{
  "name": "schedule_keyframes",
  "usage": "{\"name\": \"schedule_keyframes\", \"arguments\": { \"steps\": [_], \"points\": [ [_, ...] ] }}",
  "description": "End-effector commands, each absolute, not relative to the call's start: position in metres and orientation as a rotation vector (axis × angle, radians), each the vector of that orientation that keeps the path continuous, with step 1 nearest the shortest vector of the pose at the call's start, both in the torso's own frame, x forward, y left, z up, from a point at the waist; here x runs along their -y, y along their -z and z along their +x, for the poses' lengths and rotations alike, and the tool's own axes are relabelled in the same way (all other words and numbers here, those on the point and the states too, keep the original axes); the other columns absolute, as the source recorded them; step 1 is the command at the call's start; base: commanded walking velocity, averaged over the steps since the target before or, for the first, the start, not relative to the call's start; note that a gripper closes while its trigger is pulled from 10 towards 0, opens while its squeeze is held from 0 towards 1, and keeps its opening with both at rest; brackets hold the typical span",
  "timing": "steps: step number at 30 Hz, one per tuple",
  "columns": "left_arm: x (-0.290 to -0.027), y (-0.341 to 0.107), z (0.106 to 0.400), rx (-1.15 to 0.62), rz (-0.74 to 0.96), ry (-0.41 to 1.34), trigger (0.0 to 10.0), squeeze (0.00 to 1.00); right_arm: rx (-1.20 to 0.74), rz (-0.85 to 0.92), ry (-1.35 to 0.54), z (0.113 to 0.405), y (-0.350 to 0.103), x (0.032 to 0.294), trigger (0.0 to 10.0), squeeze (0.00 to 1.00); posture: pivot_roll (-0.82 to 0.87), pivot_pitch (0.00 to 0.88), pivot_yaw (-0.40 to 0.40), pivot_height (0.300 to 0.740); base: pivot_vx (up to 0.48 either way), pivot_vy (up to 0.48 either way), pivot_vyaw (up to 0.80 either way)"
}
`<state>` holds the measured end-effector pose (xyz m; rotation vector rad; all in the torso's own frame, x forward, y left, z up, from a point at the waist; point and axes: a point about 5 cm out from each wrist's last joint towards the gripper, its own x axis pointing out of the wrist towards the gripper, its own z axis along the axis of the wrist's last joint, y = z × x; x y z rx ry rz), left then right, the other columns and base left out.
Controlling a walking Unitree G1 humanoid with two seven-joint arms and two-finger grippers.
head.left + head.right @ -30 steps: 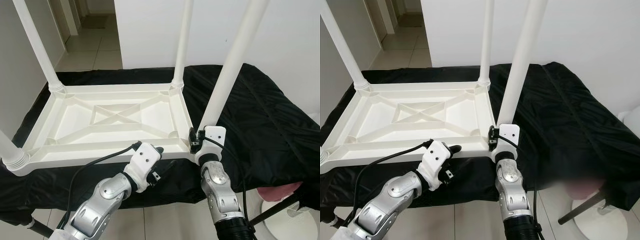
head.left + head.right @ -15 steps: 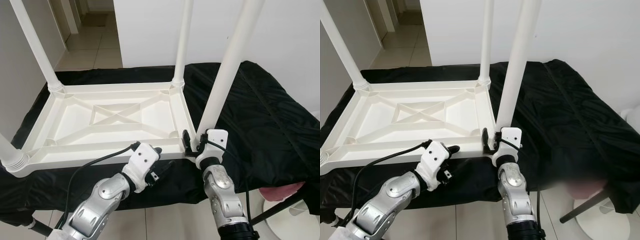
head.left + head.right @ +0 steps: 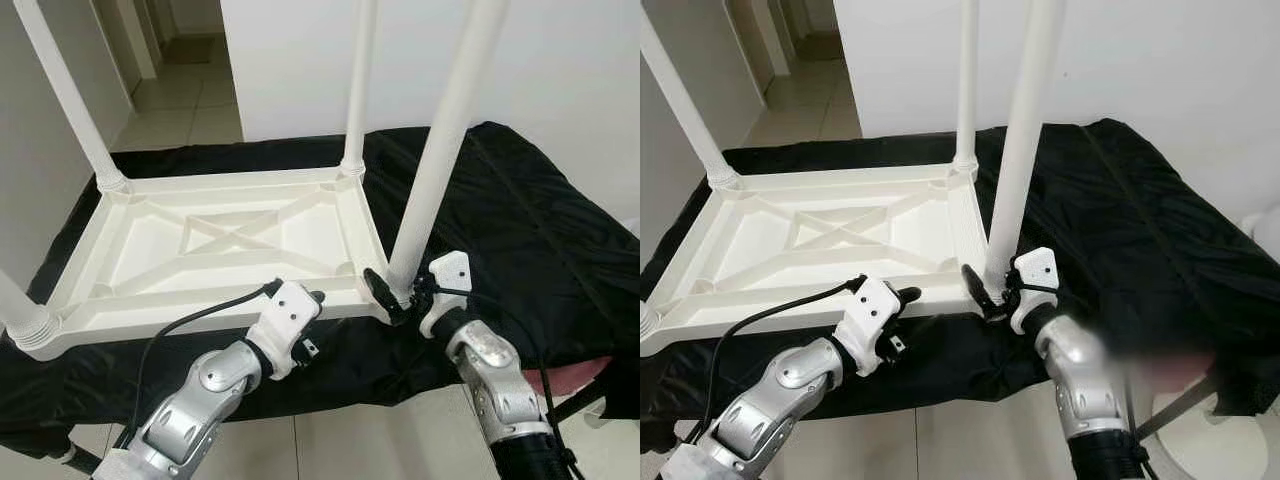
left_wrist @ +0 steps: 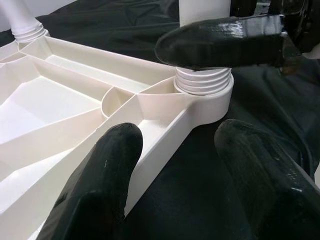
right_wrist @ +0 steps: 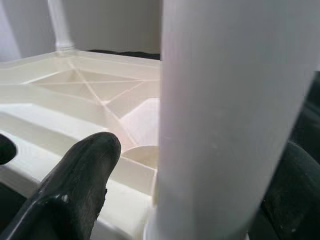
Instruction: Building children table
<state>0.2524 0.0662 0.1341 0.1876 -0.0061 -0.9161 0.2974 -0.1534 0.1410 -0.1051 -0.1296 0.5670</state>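
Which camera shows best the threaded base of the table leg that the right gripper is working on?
The left wrist view: the ribbed threaded base sits plainly in its corner socket. In the eye views the right gripper partly hides that joint. The right wrist view shows the leg as a close, smooth shaft.

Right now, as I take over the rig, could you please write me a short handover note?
Right gripper: fingers around the base of the near-right table leg, one on each side; grip contact unclear.
Left gripper: open, straddling the near edge of the tabletop beside that corner socket.
The white children's table lies upside down on a black cloth.
Done: all four legs stand upright in their corner sockets.
Left: finish seating or tightening the near-right leg, probably, then release it and turn the table onto its legs.
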Motion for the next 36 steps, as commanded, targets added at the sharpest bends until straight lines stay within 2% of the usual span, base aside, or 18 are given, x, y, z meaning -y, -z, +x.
{"name": "schedule_keyframes", "arguments": {
  "steps": [1,10,11,12,13,17,18,27,28,32,36],
  "points": [
    [-0.064,-0.135,0.250,0.001,0.203,1.038,10.0,0.00,0.118,-0.113,-0.647,0.301,-0.141,0.151,10.0,0.00,-0.05,0.000,0.067,0.740,0.000,0.000,0.00],
    [-0.064,-0.135,0.248,0.006,0.208,1.029,10.0,0.00,0.059,-0.162,-0.772,0.307,-0.131,0.149,10.0,0.00,-0.02,0.000,0.067,0.740,0.000,0.000,0.00],
    [-0.066,-0.135,0.249,0.006,0.210,1.026,10.0,0.00,0.055,-0.167,-0.783,0.308,-0.130,0.149,6.1,0.00,-0.01,0.000,0.071,0.740,0.000,0.000,0.00],
    [-0.067,-0.136,0.250,0.006,0.211,1.024,10.0,0.00,0.052,-0.170,-0.792,0.309,-0.129,0.150,6.1,0.00,-0.01,0.000,0.071,0.740,0.000,0.000,0.00],
    [-0.068,-0.137,0.250,0.007,0.215,1.022,10.0,0.00,0.047,-0.175,-0.796,0.310,-0.128,0.151,3.7,0.00,-0.01,0.000,0.074,0.740,0.000,0.000,0.00],
    [-0.068,-0.137,0.250,0.007,0.218,1.021,10.0,0.00,0.044,-0.178,-0.796,0.310,-0.128,0.152,3.7,0.00,-0.01,0.000,0.074,0.740,0.000,0.000,0.00],
    [-0.071,-0.137,0.250,0.004,0.222,1.021,10.0,0.00,0.027,-0.181,-0.790,0.309,-0.125,0.158,0.0,0.00,-0.01,0.000,0.078,0.740,0.000,0.000,0.00],
    [-0.069,-0.135,0.247,-0.005,0.213,1.033,10.0,0.00,0.009,-0.176,-0.783,0.304,-0.120,0.166,0.0,0.00,-0.02,0.000,0.077,0.740,0.000,0.000,0.00],
    [-0.068,-0.135,0.247,-0.005,0.213,1.036,10.0,0.00,0.010,-0.171,-0.777,0.304,-0.120,0.167,10.0,0.00,-0.03,0.000,0.078,0.740,0.000,0.000,0.00],
    [-0.067,-0.135,0.247,-0.005,0.213,1.040,10.0,0.00,0.012,-0.162,-0.763,0.302,-0.120,0.167,10.0,0.00,-0.03,0.000,0.076,0.740,0.000,0.000,0.00],
    [-0.065,-0.134,0.248,-0.004,0.214,1.050,10.0,0.00,0.005,-0.121,-0.667,0.296,-0.116,0.165,10.0,0.00,-0.04,0.000,0.070,0.740,0.000,0.000,0.00]
  ]
}}
